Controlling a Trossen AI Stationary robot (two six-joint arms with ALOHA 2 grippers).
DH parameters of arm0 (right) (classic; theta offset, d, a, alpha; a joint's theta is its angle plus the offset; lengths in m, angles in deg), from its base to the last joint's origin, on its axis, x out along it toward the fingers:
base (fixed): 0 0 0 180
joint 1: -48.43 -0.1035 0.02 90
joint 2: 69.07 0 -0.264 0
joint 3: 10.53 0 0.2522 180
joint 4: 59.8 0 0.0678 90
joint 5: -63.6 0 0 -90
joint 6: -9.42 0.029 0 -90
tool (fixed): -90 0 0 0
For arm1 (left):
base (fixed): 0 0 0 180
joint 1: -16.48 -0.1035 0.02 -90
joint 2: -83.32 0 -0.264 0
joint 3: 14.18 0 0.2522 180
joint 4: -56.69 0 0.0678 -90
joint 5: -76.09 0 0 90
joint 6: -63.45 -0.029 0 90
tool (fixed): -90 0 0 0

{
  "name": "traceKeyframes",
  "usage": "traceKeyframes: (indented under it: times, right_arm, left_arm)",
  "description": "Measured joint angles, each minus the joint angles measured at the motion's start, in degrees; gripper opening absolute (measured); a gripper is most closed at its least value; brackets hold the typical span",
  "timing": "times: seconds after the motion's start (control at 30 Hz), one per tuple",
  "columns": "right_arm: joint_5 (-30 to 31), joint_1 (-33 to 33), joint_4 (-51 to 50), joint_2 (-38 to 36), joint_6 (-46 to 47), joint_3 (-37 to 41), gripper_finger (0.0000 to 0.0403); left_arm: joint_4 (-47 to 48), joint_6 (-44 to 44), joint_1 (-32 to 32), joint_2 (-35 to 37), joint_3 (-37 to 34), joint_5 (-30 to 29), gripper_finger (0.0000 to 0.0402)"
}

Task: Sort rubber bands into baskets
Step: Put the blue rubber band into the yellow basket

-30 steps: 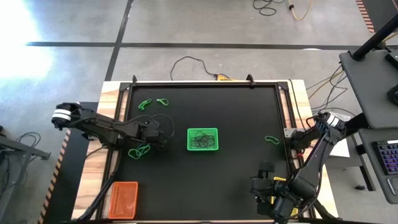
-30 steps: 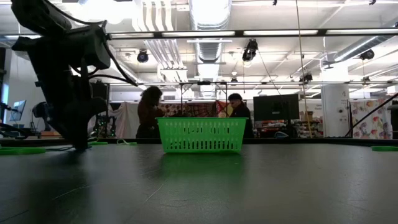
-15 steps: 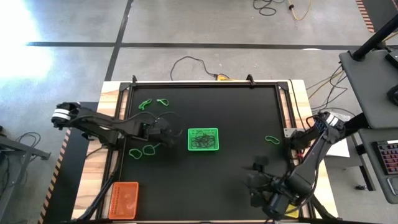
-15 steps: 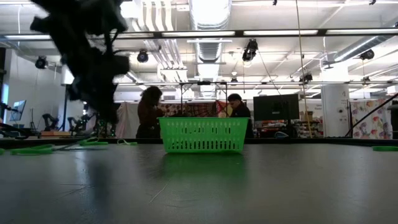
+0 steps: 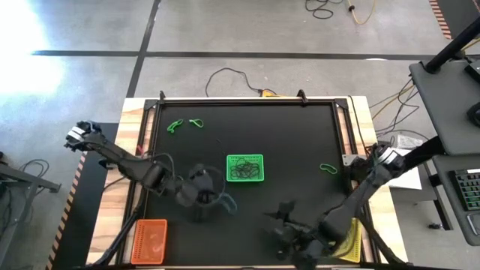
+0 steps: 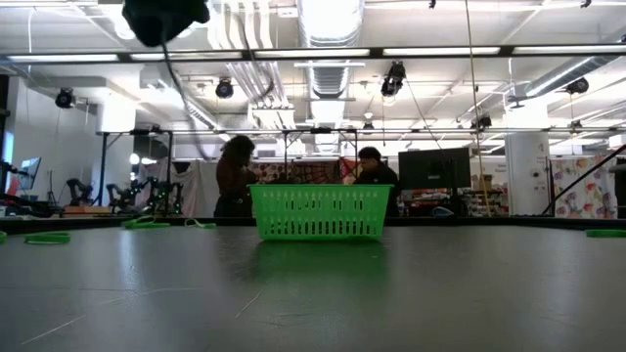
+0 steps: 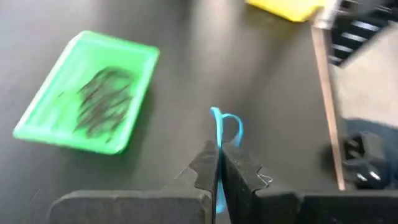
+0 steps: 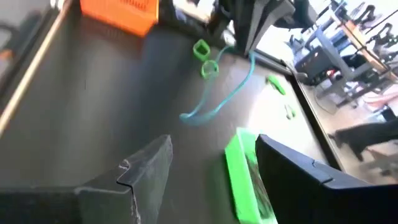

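Now that your left hand point(image 7: 218, 163) has snapped shut and lifted off the tabletop point(image 5: 300, 135), it carries a blue rubber band point(image 7: 225, 127) pinched between its fingers, where a second ago it was still down among the green bands at about nine o'clock of the green basket point(image 5: 245, 168). That means one pick is done, and what I judge remains for this band is the carry to a basket. In the high view the left hand sits at roughly seven o'clock of the green basket, near it but not over it, and the blue loop hangs from the fingertips toward the basket's side. The orange basket point(image 5: 149, 240) lies farther off at about eight o'clock of the hand, and the yellow basket point(image 5: 351, 244) is well apart at the tabletop's right edge (partly hidden by the right arm). Your right hand point(image 8: 211, 168) has swung in along the near edge and stands wide, holding nothing. Green rubber bands point(image 5: 185, 124) wait loose at the far left, with one more green band point(image 5: 328, 169) at three o'clock of the green basket.
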Motion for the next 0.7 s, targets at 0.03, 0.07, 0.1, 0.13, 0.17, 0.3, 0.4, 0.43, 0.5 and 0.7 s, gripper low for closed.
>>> traceKeyframes:
  times: [0.03,0.07,0.1,0.13,0.17,0.3,0.4,0.43,0.5,0.7]
  right_arm:
    - [-0.09,0.92,3.87,0.95,-1.74,0.05,0.0226]
    - [-0.28,1.84,7.67,1.88,-3.78,0.05,0.0226]
    - [-0.42,2.75,11.25,2.82,-6.00,0.05,0.0226]
    - [-0.57,3.66,14.37,3.67,-7.94,0.05,0.0226]
    - [-1.10,4.52,16.50,4.56,-9.82,-0.10,0.0226]
    - [-5.03,6.79,16.44,6.24,-12.47,-1.46,0.0226]
    - [-5.84,7.00,14.73,5.99,-12.46,-1.57,0.0226]
    - [-6.45,7.00,14.49,5.93,-11.94,-1.57,0.0226]
    - [-6.78,7.05,13.17,5.88,-10.63,-1.57,0.0226]
    - [-12.68,7.26,-1.43,5.87,2.00,-1.53,0.0226]
  left_arm:
    - [-1.11,-1.85,1.03,-0.69,0.47,-0.04,0.0000]
    - [-2.27,-3.25,1.80,-1.46,0.85,-0.03,0.0000]
    - [-3.52,-4.47,2.33,-2.26,1.25,0.01,0.0000]
    - [-4.46,-5.41,2.69,-3.12,1.64,-0.02,0.0000]
    - [-5.02,-6.12,3.01,-3.88,2.05,-0.10,0.0000]
    - [-5.23,-8.25,4.17,-8.20,2.50,-0.18,0.0000]
    - [-7.76,-9.38,4.30,-12.69,2.48,0.02,0.0000]
    - [-9.55,-10.18,4.24,-14.44,2.48,-0.02,0.0000]
    - [-14.12,-12.29,3.87,-18.03,2.46,-0.10,0.0000]
    - [-28.77,-15.11,3.07,-25.69,2.48,-1.14,0.0000]
